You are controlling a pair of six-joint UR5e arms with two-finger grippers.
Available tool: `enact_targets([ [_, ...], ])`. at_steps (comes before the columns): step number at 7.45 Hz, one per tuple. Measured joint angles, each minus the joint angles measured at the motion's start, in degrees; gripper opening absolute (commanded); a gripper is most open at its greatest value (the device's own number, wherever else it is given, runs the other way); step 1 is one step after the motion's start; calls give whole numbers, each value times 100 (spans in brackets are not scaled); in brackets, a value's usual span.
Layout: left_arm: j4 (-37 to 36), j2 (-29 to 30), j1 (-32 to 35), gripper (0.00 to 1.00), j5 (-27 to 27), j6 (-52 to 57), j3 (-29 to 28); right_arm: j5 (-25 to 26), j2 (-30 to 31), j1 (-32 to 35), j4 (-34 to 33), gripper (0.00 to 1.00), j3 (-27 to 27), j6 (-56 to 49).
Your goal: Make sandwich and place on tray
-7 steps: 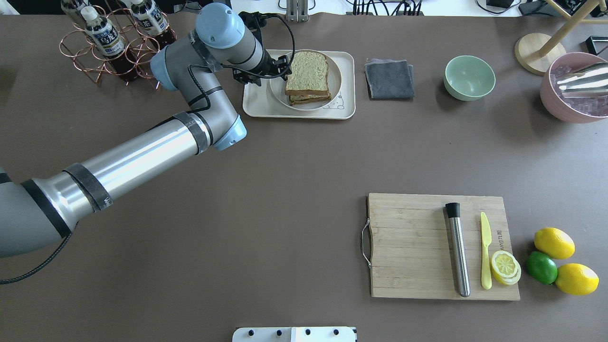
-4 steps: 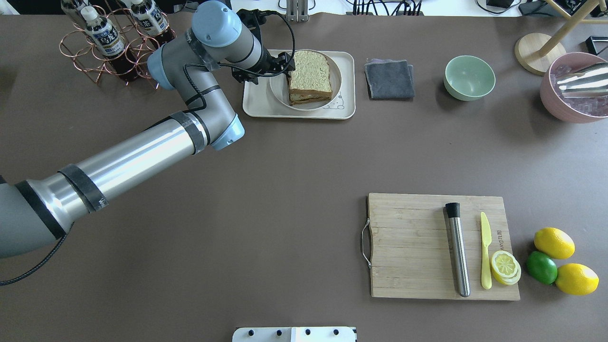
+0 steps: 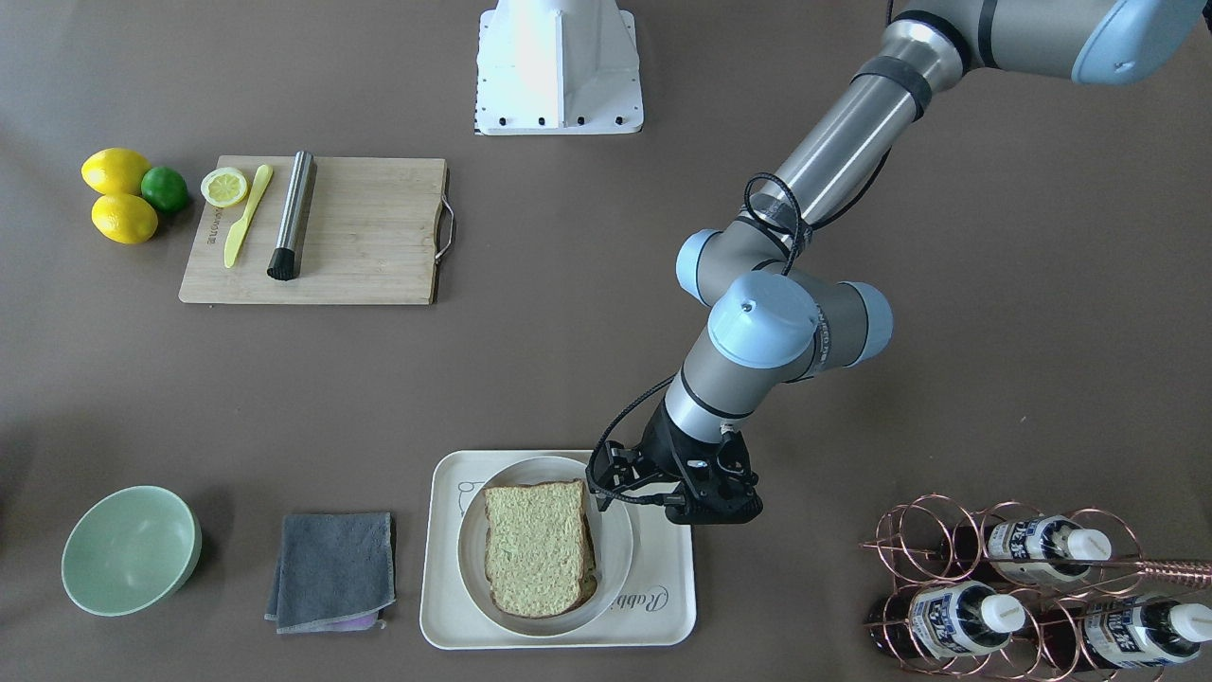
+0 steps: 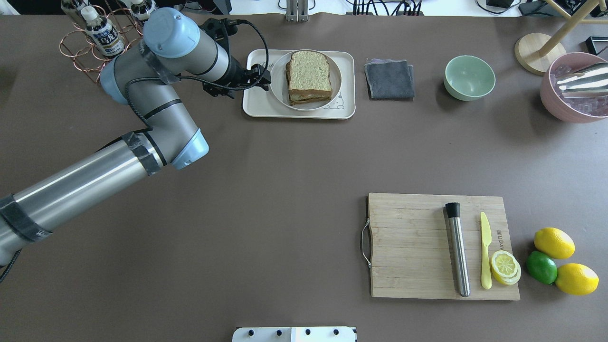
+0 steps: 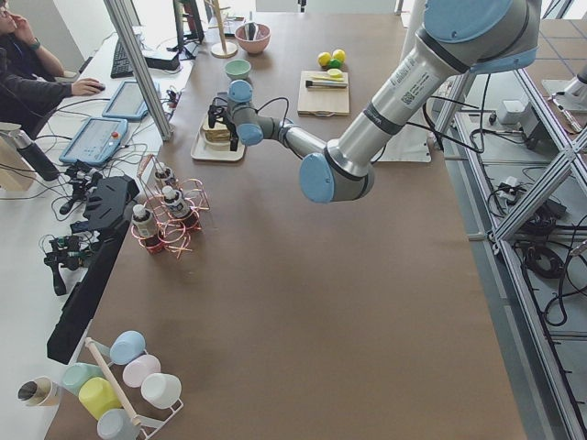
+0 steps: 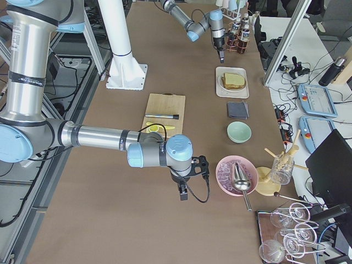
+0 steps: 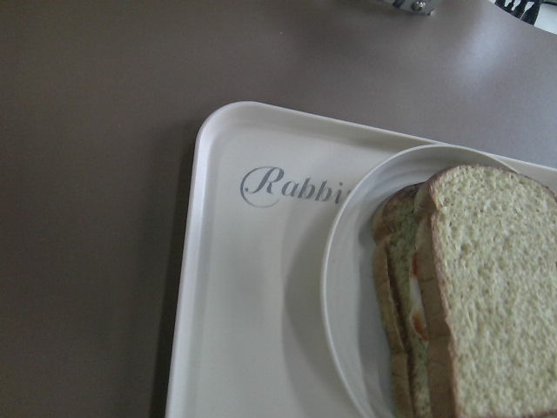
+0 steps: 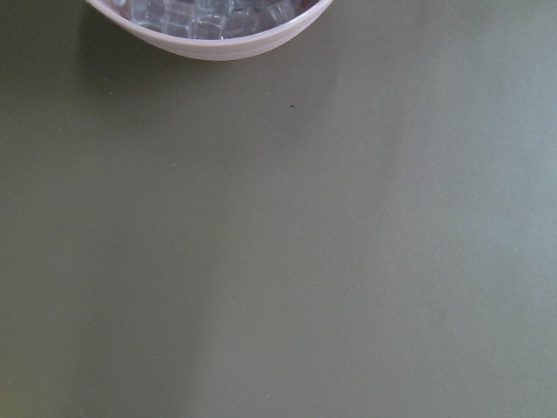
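Sandwich of wholemeal bread and fried egg (image 4: 308, 76) sits skewed on the round white plate (image 4: 277, 89) in the cream plastic tray (image 4: 254, 107), and I fear my empty, spread-fingered left gripper (image 4: 264, 77) beside it could clip the rim.

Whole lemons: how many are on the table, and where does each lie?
2. Both lie off the cutting board, beside the lime: the far lemon and the near lemon, closer to the robot. The lemon slice on the board is not whole.
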State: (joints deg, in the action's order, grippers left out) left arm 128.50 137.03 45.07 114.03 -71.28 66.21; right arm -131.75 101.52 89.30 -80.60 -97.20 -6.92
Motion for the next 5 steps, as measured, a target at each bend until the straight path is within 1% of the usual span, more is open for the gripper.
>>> enact_targets([
  [1, -346, -437, 16, 98, 247, 2, 734, 0, 5, 0, 0, 100, 4, -1],
  [3, -787, -1612, 247, 98, 748, 152, 2224, 5, 14, 0, 0, 100, 13, -2],
  [4, -970, -2283, 427, 98, 955, 529, 2881, 7, 16, 0, 1, 100, 15, -2],
  [5, -1147, -2955, 648, 98, 1142, 1125, 3416, 8, 17, 0, 1, 100, 21, -2],
])
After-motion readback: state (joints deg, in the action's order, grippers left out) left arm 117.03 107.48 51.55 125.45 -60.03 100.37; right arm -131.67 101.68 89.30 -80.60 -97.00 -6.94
